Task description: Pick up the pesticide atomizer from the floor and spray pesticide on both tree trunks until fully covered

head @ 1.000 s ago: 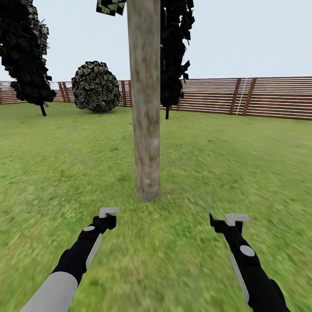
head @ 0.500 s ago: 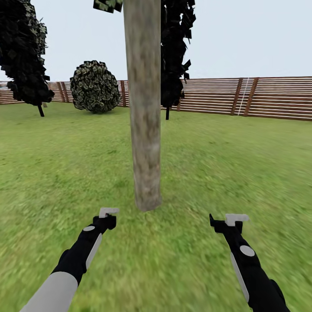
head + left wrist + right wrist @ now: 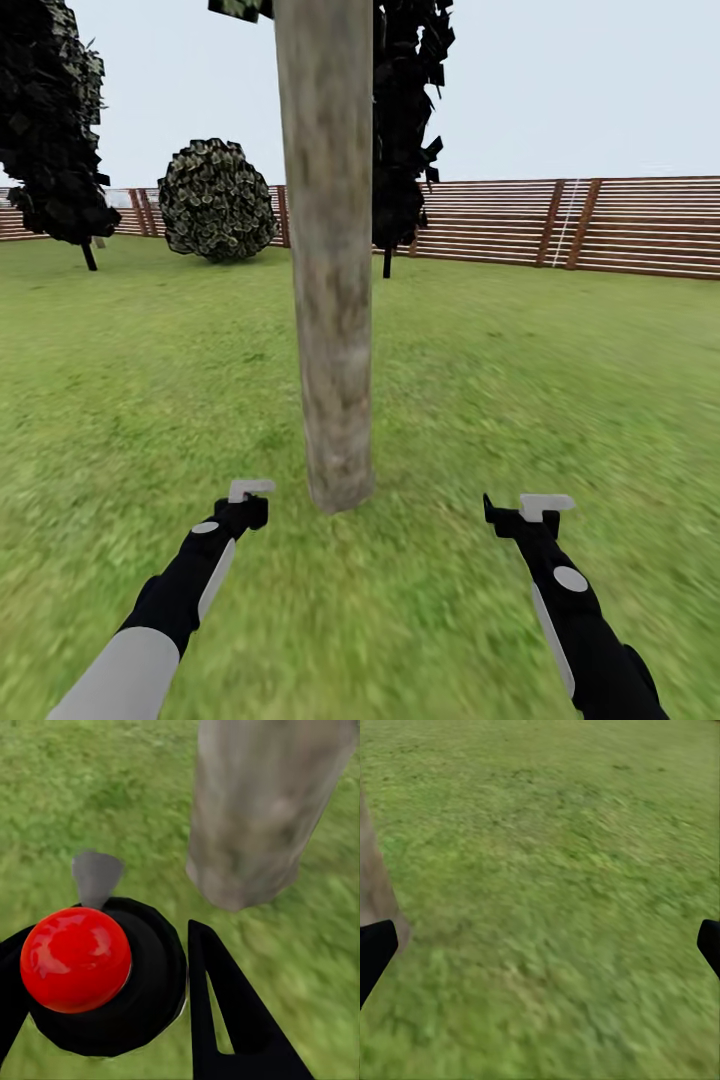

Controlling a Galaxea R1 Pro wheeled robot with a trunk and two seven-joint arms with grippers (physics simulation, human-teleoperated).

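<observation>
A thick, mottled grey-brown tree trunk [image 3: 330, 300] rises from the grass just ahead, between my two arms. My left gripper [image 3: 248, 500] is low near the trunk's base. It is shut on the pesticide atomizer [image 3: 112, 982], a dark round bottle with a glossy red knob on top and a grey nozzle pointing forward. The trunk's base [image 3: 262, 810] stands close beyond it in the left wrist view. My right gripper [image 3: 530, 510] hangs open over bare grass with nothing between its dark fingertips [image 3: 375, 949]. The trunk's edge [image 3: 375, 892] shows to one side. No white specks show on the bark.
Green lawn [image 3: 560, 380] spreads all around. A brown slatted fence [image 3: 560, 225] closes the far side. A round bush [image 3: 215, 200] and dark-leaved trees [image 3: 55, 120] stand far back left, another crown [image 3: 405, 120] behind the trunk.
The whole view has moved closer to the trunk, which now looks wider and reaches lower between the arms. Both arms keep their pose; the left gripper stays shut on the atomizer.
</observation>
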